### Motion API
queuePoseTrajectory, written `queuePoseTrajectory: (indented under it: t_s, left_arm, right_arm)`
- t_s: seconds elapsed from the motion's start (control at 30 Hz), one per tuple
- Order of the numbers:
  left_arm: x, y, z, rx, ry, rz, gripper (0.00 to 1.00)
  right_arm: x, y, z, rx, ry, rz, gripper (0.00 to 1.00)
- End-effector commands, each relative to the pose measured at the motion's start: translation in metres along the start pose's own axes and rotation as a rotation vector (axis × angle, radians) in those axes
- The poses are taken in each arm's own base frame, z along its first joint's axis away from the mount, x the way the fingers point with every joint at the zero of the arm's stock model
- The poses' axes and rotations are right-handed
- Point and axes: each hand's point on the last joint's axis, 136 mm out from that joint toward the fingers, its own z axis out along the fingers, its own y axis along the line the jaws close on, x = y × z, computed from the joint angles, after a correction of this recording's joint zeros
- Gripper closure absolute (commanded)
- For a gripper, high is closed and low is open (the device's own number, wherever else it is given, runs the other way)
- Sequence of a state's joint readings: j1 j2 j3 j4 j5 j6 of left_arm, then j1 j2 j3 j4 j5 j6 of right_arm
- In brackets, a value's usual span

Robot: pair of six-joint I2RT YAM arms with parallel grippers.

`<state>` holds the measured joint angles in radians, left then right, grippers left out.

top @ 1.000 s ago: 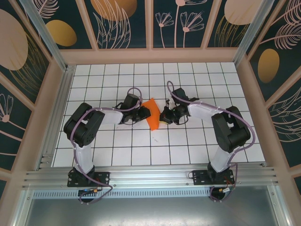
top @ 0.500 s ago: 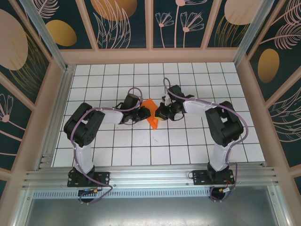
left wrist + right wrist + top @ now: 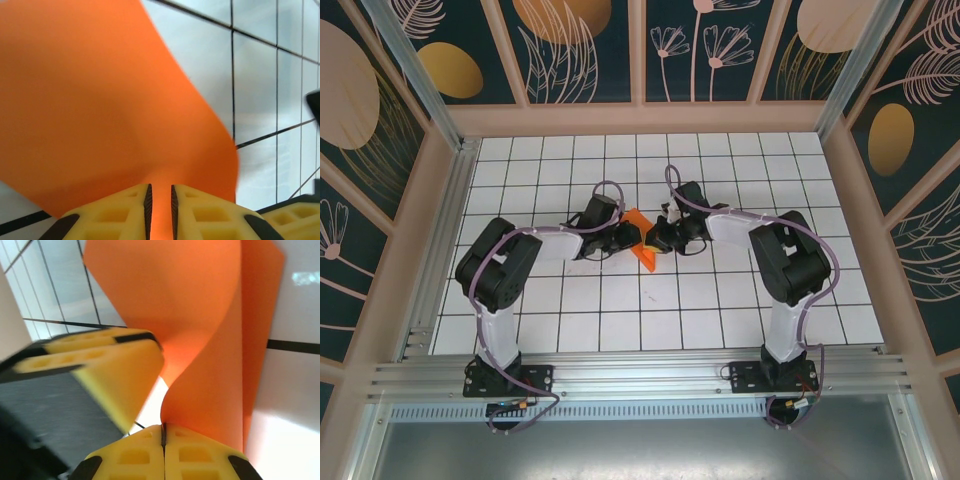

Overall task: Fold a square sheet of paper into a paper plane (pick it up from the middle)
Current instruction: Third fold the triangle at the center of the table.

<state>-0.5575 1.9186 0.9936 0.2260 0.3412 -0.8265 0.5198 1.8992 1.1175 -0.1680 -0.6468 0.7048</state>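
Observation:
The square sheet of paper (image 3: 643,251) is bright orange and stands bowed and narrow between both grippers at mid-table. My left gripper (image 3: 626,237) is part open over its left side; in the left wrist view the paper (image 3: 100,100) curves away from the gripper (image 3: 160,189), whose yellow pads stand a narrow slit apart with orange running between them. My right gripper (image 3: 656,240) holds the right side. In the right wrist view its jaws (image 3: 163,428) are pressed together on the paper's edge (image 3: 210,390), and the sheet twists upward. The left gripper's yellow finger (image 3: 107,370) is close by on the left.
White gridded tabletop (image 3: 720,300) lies all around the paper. Wooden walls (image 3: 840,220) and an aluminium frame (image 3: 640,372) enclose the table. The two grippers are almost touching each other.
My right gripper has moved left toward the left one, and the sheet has been squeezed from a wide flap into a narrower, more bowed shape. The left arm has hardly moved.

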Motion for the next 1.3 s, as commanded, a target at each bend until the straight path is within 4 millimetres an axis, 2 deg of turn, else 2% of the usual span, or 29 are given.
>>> queuePoseTrajectory:
  t_s: [0.0, 0.17, 0.33, 0.53, 0.73, 0.93, 1.27]
  left_arm:
    - [-0.029, -0.011, -0.021, -0.008, -0.098, 0.017, 0.79]
    - [-0.033, 0.015, -0.017, -0.084, -0.106, -0.008, 0.79]
    - [-0.030, 0.028, -0.001, -0.120, -0.069, -0.011, 0.81]
    - [-0.024, 0.042, 0.009, -0.172, -0.033, -0.008, 0.84]
    - [-0.019, 0.048, 0.011, -0.191, -0.013, -0.005, 0.85]
    - [-0.016, 0.050, 0.012, -0.194, -0.003, -0.002, 0.85]
    - [-0.018, 0.045, 0.012, -0.174, -0.003, -0.001, 0.85]
  right_arm:
    - [0.002, -0.007, 0.002, 0.051, 0.004, -0.004, 0.94]
    - [0.003, -0.008, 0.001, 0.054, 0.005, -0.009, 0.94]
    - [0.002, -0.002, 0.000, 0.032, 0.002, -0.018, 0.95]
    - [-0.001, 0.008, 0.001, -0.012, -0.003, -0.020, 0.94]
    - [-0.009, 0.015, 0.006, -0.042, -0.019, -0.009, 0.94]
    - [-0.009, 0.014, 0.013, -0.044, -0.011, 0.004, 0.94]
    - [-0.011, 0.012, 0.020, -0.058, -0.009, 0.030, 0.94]
